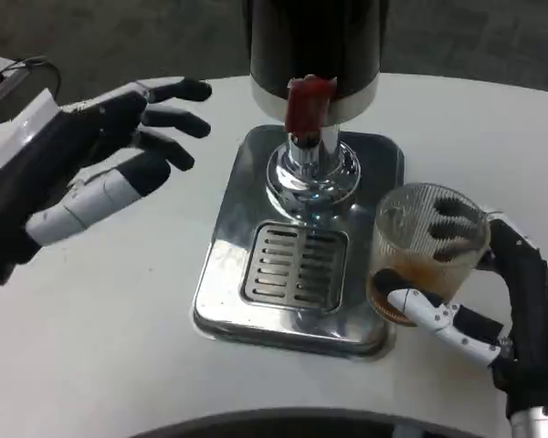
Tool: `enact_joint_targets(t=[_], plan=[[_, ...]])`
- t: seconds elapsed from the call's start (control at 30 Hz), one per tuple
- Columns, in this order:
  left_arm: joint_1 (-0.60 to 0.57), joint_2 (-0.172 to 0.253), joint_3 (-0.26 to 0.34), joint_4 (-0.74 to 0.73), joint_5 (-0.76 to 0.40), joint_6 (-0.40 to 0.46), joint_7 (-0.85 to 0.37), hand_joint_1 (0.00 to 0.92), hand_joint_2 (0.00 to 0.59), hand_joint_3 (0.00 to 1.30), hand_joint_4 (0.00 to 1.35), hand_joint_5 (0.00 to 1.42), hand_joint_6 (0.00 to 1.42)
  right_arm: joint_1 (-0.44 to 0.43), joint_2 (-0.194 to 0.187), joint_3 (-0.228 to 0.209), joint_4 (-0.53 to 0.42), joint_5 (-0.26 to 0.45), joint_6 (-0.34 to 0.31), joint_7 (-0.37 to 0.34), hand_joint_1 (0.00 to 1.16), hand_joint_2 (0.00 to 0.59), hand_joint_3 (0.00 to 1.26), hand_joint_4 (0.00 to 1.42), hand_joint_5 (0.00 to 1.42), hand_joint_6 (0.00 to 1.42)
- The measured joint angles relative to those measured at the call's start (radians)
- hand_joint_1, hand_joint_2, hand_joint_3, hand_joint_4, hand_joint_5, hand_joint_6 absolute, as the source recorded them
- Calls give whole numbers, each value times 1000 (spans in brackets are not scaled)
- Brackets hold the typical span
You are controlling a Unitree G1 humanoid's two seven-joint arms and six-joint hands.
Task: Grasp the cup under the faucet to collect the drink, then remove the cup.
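right hand (493,301) is gripping the cup (426,251), fingers wrapping it | cup is sitting right of the drip tray (292,274), away from the faucet (309,114) | left hand (110,155) is hovering, fingers spreading, holding nothing

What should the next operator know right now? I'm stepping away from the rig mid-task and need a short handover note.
Right hand: grips the clear cup, fingers wrapped around it.
Left hand: open, holding nothing, raised over the table left of the dispenser.
Cup: off to the right of the drip tray, beside its right edge, no longer under the faucet. A little brown drink sits in its bottom.
Done: cup grasped, drink collected, cup moved out from under the faucet.
Left: apparently just setting the cup down clear of the tray and letting go.
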Motion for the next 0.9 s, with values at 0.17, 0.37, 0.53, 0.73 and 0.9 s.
enact_joint_targets(t=[0.17, 0.37, 0.53, 0.73, 0.9], plan=[[113, 4, 18, -28, 41, 0, 17, 0, 3, 244, 284, 381, 300, 76, -11, 7, -61, -32, 0, 30, 820, 223, 724, 820, 922, 385], [221, 7, 18, -51, 121, -9, 37, 0, 8, 221, 247, 308, 256, 138, -14, 24, -129, -37, -3, 63, 820, 223, 738, 820, 926, 386], [279, 8, 11, -88, 173, -29, 44, 0, 13, 204, 206, 263, 227, 151, 9, 51, -159, -39, -3, 81, 820, 223, 746, 830, 937, 388], [335, 8, -23, -161, 250, -32, 57, 0, 23, 179, 130, 179, 187, 176, 6, 81, -203, -39, -4, 120, 821, 220, 748, 836, 947, 397], [385, 8, -48, -253, 314, -34, 65, 0, 23, 169, 100, 145, 180, 212, -22, 86, -212, -36, -14, 145, 825, 216, 749, 838, 949, 399]])
